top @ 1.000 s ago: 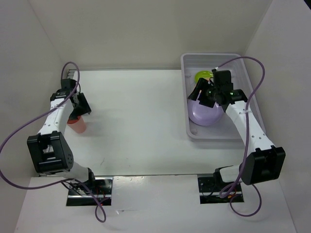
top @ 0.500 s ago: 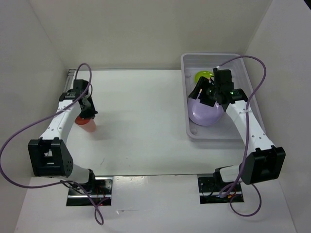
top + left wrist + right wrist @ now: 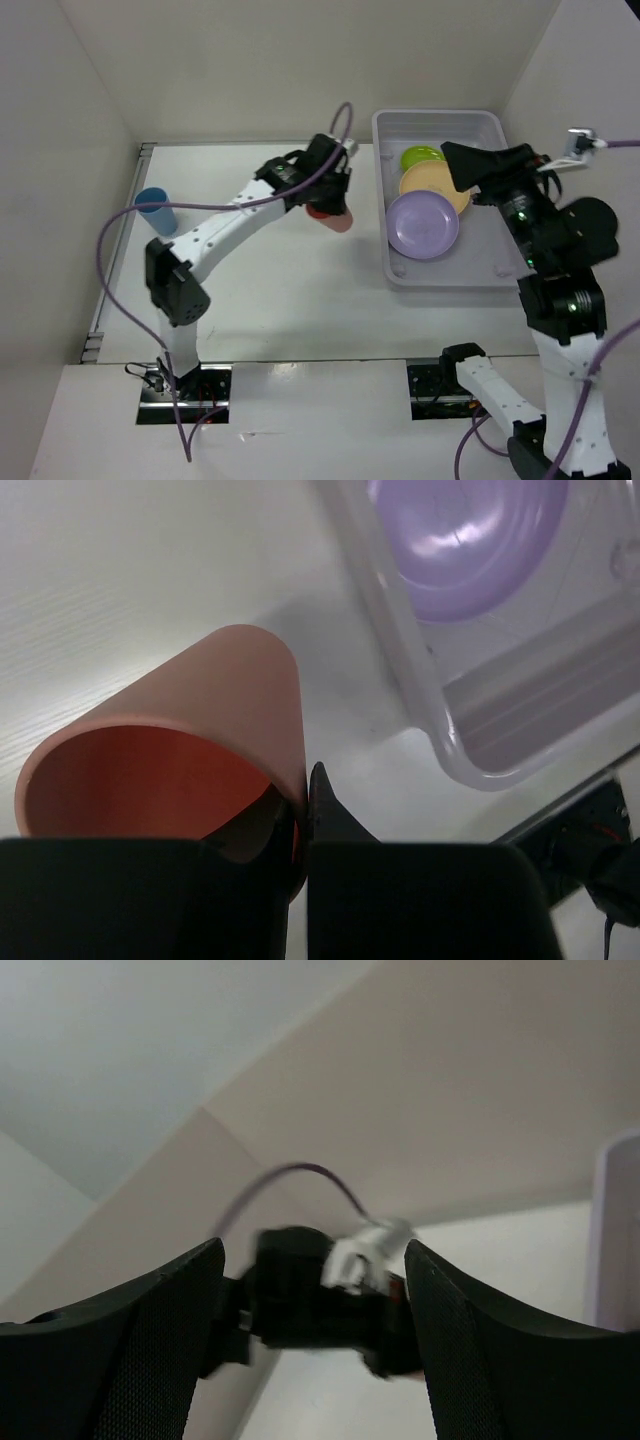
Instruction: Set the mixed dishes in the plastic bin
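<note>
My left gripper (image 3: pixel 324 200) is shut on the rim of the salmon-red cup (image 3: pixel 333 217), one finger inside it and one outside. It holds the cup tilted above the table, just left of the plastic bin (image 3: pixel 388 262). In the left wrist view the cup (image 3: pixel 190 730) fills the lower left, pinched at the left gripper (image 3: pixel 305 785), with the bin's corner (image 3: pixel 470 765) beyond. A lime green plate (image 3: pixel 421 156), a pale orange plate (image 3: pixel 430 182) and a lavender plate (image 3: pixel 423 224) lie in the bin. My right gripper (image 3: pixel 462 165) hangs open and empty high above the bin. A blue cup (image 3: pixel 155 210) stands far left.
White walls close in the table at the left, back and right. The right wrist view looks between the right gripper's (image 3: pixel 312 1250) open fingers at the blurred left wrist (image 3: pixel 310 1300) and the bin's edge (image 3: pixel 620 1230). A purple cable (image 3: pixel 120 225) loops off the left arm.
My left gripper shut on the salmon-red cup and carried it from the far left across to beside the bin, uncovering the blue cup. My right arm rose out of the bin.
</note>
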`<action>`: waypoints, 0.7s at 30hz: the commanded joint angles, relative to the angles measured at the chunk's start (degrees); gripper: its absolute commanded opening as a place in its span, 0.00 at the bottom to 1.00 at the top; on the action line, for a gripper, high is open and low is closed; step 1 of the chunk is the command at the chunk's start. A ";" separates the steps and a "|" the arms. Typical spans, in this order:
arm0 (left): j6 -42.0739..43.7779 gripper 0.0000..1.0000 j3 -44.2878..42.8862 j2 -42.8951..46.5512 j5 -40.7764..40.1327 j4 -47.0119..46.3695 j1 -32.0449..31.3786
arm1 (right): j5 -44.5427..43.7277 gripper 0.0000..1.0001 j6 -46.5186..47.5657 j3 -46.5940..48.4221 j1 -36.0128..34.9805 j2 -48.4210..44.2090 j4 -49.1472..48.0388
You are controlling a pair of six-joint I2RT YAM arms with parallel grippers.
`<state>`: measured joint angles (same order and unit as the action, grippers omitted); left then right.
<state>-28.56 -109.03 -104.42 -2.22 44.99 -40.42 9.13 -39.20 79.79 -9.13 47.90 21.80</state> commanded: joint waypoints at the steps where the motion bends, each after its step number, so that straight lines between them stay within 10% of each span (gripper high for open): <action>1: 2.18 0.00 -11.93 -7.36 1.43 1.67 -4.39 | -2.09 0.78 -2.81 3.87 -0.37 -2.02 -5.45; 11: 5.00 0.00 -68.74 -37.50 2.03 20.48 -13.62 | -0.17 0.80 -5.27 8.72 0.69 -5.27 -6.07; 18: 7.37 0.00 -50.94 -34.53 7.21 12.75 -16.00 | 0.98 0.80 -6.41 6.70 0.69 -5.27 -7.29; 21: 7.99 0.00 -57.48 -39.62 7.23 16.16 -16.53 | 1.50 0.80 -7.55 5.47 0.69 -5.80 -8.00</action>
<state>-22.79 -162.71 -141.29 2.94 59.90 -56.10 9.47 -45.50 86.28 -8.73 42.39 16.69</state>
